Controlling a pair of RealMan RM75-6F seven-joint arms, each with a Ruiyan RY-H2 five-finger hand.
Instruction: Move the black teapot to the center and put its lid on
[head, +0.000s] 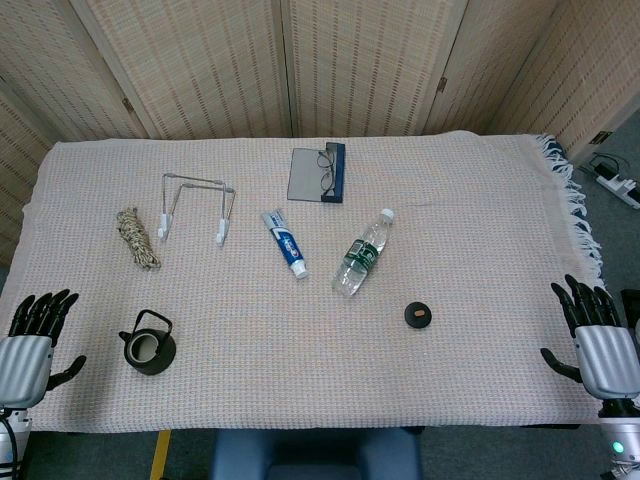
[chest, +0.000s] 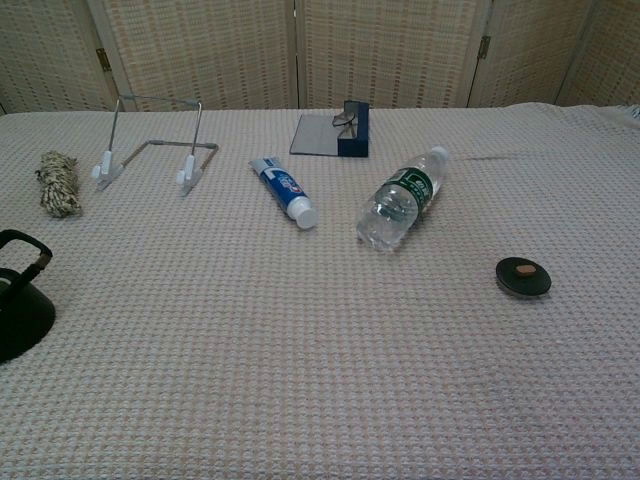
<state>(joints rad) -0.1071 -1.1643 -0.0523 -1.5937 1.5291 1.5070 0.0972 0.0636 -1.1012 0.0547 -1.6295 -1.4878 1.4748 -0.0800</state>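
Black teapot (head: 148, 344) open, its lid (head: 419, 315) lying well apart.

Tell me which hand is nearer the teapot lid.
Right. The lid lies right of the table's middle; the right hand rests open at the right edge, with bare cloth between. The left hand is at the far left edge, beyond the teapot.

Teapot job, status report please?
Left hand and right hand open, holding nothing. Black teapot near left edge, lid lying apart on right. Toothpaste and bottle near center.
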